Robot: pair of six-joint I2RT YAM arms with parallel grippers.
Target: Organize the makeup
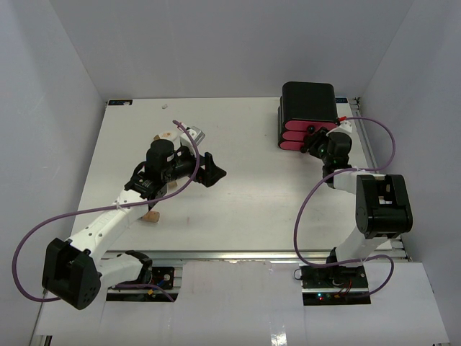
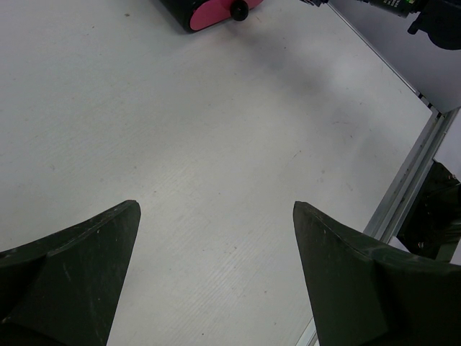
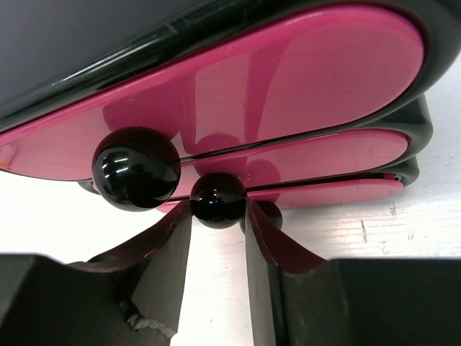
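Note:
Of the makeup, a tan cork-like cylinder [image 1: 151,215] lies beside my left forearm, and a beige-white oval piece [image 1: 166,134] lies behind the left wrist. The other pieces are at least partly hidden or out of view. My left gripper [image 1: 212,171] [image 2: 216,205] hangs wide open over bare table, with nothing between its fingers. My right gripper [image 1: 315,137] [image 3: 218,209] is at the front of the black box [image 1: 308,101]. Its two fingertips press on either side of the middle pink drawer's [image 3: 324,155] black knob [image 3: 218,200].
The box has three stacked pink drawers, each with a black ball knob; the top knob [image 3: 135,168] is just above the held one. The table's metal front rail [image 2: 407,191] runs at the right of the left wrist view. White walls enclose the table.

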